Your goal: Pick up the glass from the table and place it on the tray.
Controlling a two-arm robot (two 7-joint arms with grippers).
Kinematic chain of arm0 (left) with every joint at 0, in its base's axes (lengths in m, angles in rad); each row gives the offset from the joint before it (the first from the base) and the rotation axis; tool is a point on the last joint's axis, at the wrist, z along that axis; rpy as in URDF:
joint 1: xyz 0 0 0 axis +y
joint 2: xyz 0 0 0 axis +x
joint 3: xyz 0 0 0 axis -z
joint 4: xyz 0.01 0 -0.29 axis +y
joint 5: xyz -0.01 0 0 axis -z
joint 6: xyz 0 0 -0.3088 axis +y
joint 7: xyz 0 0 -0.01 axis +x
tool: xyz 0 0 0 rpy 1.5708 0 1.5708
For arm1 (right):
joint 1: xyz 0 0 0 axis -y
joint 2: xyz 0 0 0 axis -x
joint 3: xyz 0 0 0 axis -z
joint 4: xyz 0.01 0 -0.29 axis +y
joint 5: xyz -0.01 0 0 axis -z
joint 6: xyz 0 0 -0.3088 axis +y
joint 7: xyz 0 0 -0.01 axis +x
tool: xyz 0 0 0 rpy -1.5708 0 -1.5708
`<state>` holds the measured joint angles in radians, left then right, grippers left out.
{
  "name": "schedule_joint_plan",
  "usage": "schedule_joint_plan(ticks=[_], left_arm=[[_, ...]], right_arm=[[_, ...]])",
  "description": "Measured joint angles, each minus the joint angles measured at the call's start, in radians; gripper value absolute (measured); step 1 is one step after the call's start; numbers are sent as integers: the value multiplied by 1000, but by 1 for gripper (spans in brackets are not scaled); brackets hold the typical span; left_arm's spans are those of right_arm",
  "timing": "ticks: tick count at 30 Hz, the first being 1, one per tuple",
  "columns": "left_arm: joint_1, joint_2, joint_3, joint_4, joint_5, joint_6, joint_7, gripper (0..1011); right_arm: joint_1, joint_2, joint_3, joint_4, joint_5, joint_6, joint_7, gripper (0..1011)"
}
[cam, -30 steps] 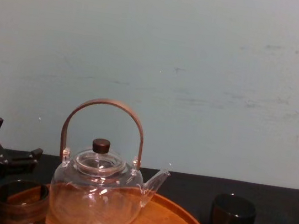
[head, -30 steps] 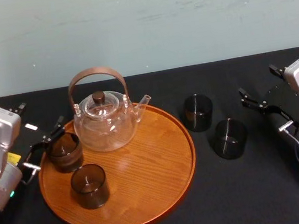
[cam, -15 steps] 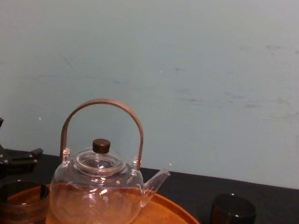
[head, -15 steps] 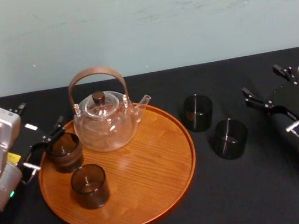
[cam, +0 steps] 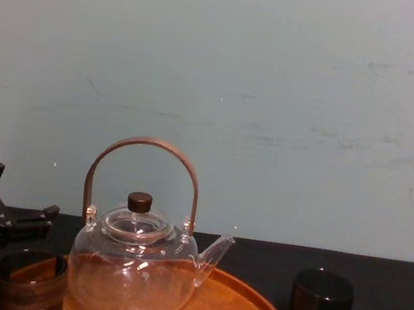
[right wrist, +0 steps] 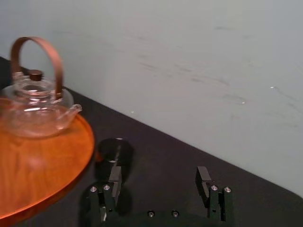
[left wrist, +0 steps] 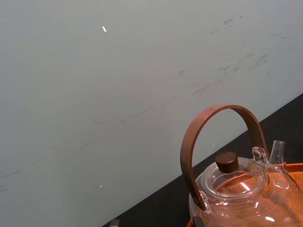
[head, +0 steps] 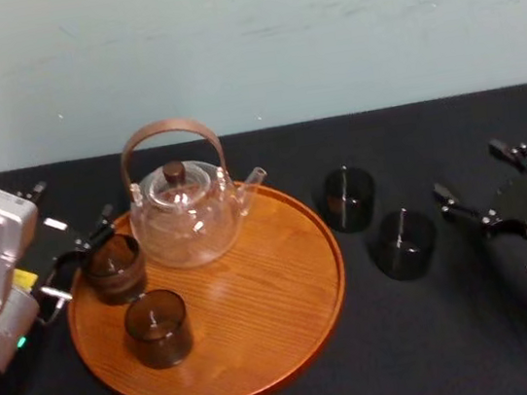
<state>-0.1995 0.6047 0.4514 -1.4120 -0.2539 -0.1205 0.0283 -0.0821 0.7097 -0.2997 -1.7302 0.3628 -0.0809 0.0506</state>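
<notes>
We are holding the right pincer [head: 466, 169] released at three o'clock of the nearest glass [head: 403, 245] — left pincer [head: 70, 205] released at the tray's [head: 263, 335] nine.

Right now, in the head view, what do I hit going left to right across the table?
left gripper → rear glass on the tray → teapot → farther glass off the tray → nearer glass → right gripper. Skipped: front tray glass, which overlaps its neighbours.

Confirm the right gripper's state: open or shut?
Open. In the right wrist view the right gripper has its jaws spread wide with only black table between them.
</notes>
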Motion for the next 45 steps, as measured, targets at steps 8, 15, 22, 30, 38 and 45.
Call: schedule_joint_plan(ticks=[8, 15, 22, 30, 38, 45], left_arm=[[0, 0, 0, 0, 0, 0, 0, 1001], [0, 0, 0, 0, 0, 0, 0, 1001], [0, 0, 0, 0, 0, 0, 0, 1001], [0, 0, 0, 0, 0, 0, 0, 1001], [0, 0, 0, 0, 0, 0, 0, 1001], [0, 0, 0, 0, 0, 0, 0, 1002]], right_arm=[[-85, 19, 22, -77, 10, 25, 19, 1002], [-104, 9, 20, -84, 2, 37, 43, 1002], [-103, -12, 19, -61, -11, 46, 70, 1002], [-87, -37, 19, -25, -12, 62, 107, 1003], [-68, -62, 24, 10, -10, 72, 144, 1002], [-32, -91, 23, 61, -10, 82, 178, 1002]])
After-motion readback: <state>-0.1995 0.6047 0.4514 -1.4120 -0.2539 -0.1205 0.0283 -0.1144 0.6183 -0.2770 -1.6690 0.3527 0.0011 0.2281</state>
